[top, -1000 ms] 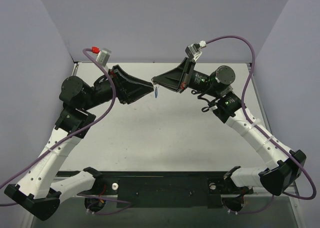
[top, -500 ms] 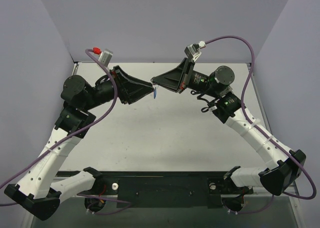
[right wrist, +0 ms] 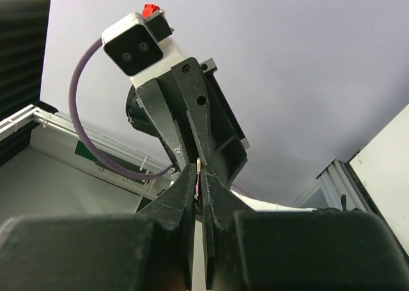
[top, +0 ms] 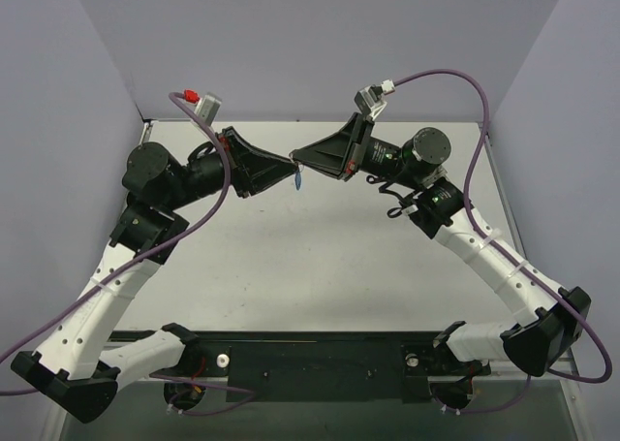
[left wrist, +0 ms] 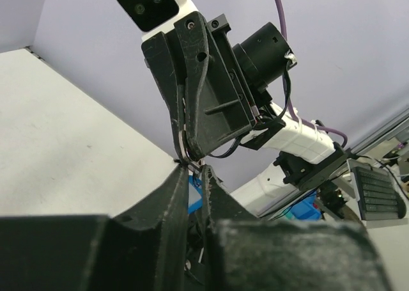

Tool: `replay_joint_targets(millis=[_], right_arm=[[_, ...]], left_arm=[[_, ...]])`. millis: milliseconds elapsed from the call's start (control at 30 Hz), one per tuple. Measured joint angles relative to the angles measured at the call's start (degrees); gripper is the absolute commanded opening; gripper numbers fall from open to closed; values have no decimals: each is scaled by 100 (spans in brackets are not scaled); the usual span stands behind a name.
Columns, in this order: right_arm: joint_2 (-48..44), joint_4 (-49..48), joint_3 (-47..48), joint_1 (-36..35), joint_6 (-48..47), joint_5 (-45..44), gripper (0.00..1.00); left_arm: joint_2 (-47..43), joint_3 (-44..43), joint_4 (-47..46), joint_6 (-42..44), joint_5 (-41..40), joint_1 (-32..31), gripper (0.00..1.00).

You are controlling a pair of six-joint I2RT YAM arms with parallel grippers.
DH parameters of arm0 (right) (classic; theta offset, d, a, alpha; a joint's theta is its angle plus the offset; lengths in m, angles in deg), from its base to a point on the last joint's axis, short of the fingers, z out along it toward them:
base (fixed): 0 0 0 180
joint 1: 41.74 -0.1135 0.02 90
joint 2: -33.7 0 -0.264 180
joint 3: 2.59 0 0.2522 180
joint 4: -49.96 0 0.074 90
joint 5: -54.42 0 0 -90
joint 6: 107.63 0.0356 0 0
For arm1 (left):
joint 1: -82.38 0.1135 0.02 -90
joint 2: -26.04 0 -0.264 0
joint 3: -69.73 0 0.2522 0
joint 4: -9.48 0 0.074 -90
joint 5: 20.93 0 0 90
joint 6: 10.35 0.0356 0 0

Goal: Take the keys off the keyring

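Note:
My two grippers meet tip to tip in the air over the back middle of the table. My right gripper (top: 294, 155) is shut on the thin silver keyring (left wrist: 183, 145), seen edge-on between its tips in the right wrist view (right wrist: 199, 165). My left gripper (top: 292, 172) is shut just below the ring, its tips (left wrist: 195, 169) on a thin metal piece that I take for the key; the fingers hide most of it. A small blue tag (top: 299, 180) hangs under the meeting point and shows between the left jaws (left wrist: 195, 198).
The white table top (top: 310, 257) lies well below both grippers. Grey walls stand at the back and both sides. The arm bases and a black bar (top: 310, 363) are at the near edge. Purple cables loop over both arms.
Both grippers have shifted slightly left and toward the back, still tip to tip on the ring. The left arm's elbow has risen a little. The blue tag still hangs below.

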Motion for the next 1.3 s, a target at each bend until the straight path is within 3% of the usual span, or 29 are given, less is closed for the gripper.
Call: replay_joint_targets(millis=[133, 600, 833, 1300], right_arm=[[7, -22, 2, 13, -20, -55, 0], [7, 138, 87, -26, -337, -328, 0], [-28, 391, 103, -101, -636, -702, 0], [-363, 597, -2, -319, -1163, -1596, 0]], left_arm=[[2, 0, -33, -70, 24, 7, 0], [-44, 61, -48, -549, -396, -33, 0], [-254, 315, 15, -938, -1381, -332, 0], [-457, 645, -313, -1196, -3681, -1519, 0]])
